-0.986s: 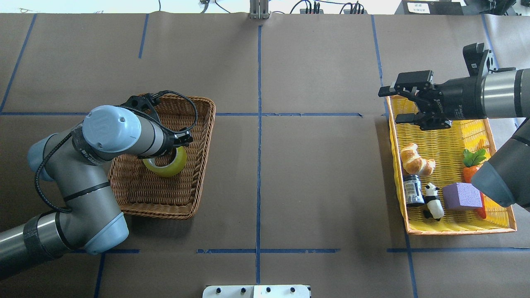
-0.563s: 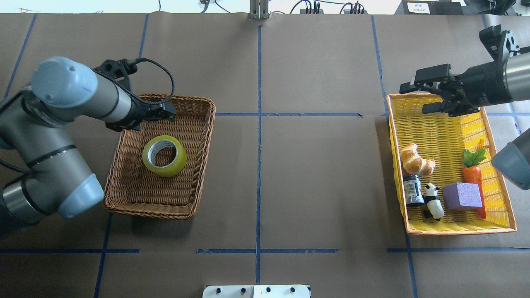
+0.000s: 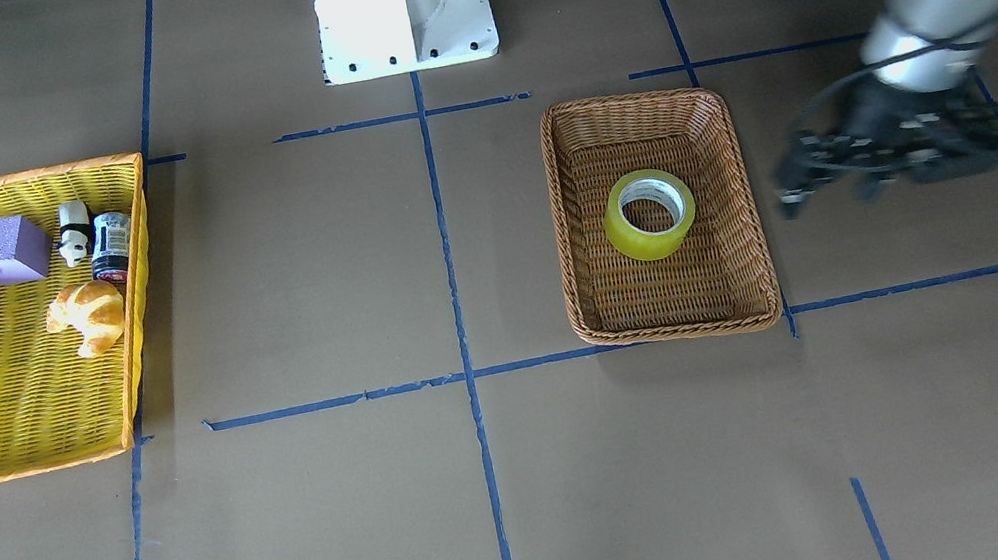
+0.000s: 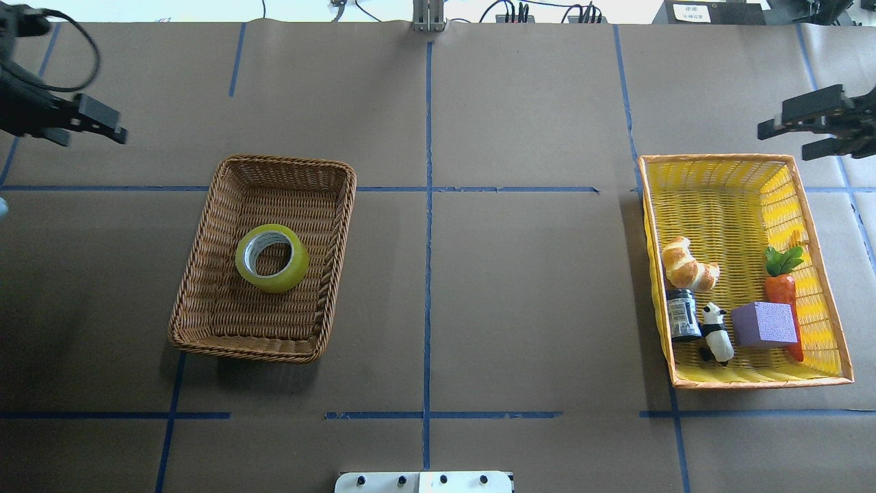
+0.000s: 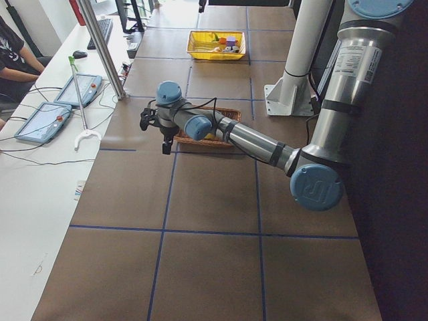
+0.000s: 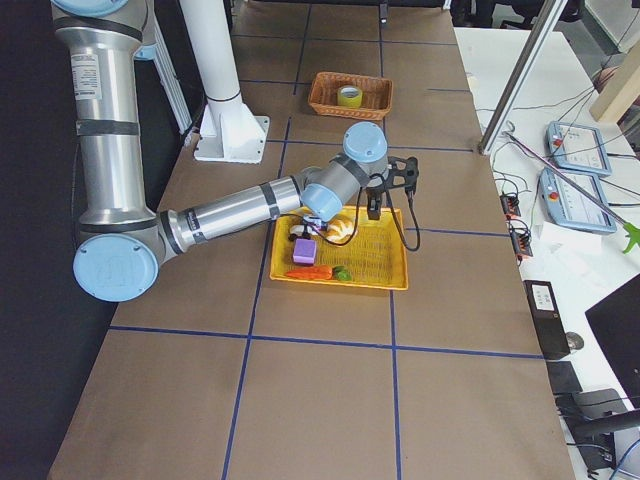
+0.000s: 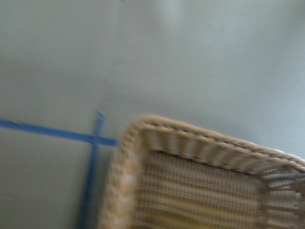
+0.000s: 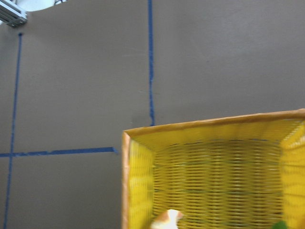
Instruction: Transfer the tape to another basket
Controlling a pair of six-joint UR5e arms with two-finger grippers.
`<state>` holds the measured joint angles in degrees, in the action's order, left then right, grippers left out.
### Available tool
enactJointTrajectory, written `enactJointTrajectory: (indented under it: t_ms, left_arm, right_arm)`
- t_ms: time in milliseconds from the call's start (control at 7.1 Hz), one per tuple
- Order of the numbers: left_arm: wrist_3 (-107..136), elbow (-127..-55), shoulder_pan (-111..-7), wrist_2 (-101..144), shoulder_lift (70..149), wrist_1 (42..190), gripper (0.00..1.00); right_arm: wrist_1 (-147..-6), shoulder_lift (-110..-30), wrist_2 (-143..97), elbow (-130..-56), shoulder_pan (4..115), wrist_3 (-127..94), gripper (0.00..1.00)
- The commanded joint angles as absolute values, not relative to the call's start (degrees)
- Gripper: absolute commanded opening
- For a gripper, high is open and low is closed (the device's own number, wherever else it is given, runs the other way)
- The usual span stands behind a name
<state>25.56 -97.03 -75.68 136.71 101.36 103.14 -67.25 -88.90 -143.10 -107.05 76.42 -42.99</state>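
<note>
Yellow tape ring [image 4: 280,279] (grey core) — inside woven wicker basket [image 4: 345,205].

The table [image 4: 520,274] is covered in brown paper; blue tape lines [image 4: 428,205] cross it lengthwise and crosswise, marking large rectangles; the wicker basket [image 4: 246,348] rests flat on the robot's left half, slightly skewed to the lines, its far end over a crosswise line; a yellow basket [image 4: 712,158] with an orange rim rests on the right half, well apart from it; the robot's white pedestal [image 3: 402,2] stands at the middle of the robot's edge.
</note>
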Motion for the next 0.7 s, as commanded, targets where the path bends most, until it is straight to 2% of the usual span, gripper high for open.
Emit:
enactJointTrajectory:
  t_ms: [0,141,282,563]
  left_arm:
    - [0.9,-89.4,-86.4,138.9,100.8,98.7,1.00]
    - [-8.8,-83.6,-90.5,138.6,100.9,98.5,1.00]
    - [-12.3,-80.8,-91.0,138.6,101.2,98.2,1.00]
    - [-12.8,-81.5,-91.7,139.0,101.0,92.5,1.00]
  right_arm:
    - [-86.7,-90.9,-144.2,-106.9,83.5,-13.7,1.00]
    - [-97.0,-90.9,-142.8,-106.2,87.0,1.3,1.00]
    - [-105.7,-90.6,-139.2,-105.6,90.7,14.5,1.00]
    - [-110.5,-92.2,-135.9,-103.5,91.3,21.0,1.00]
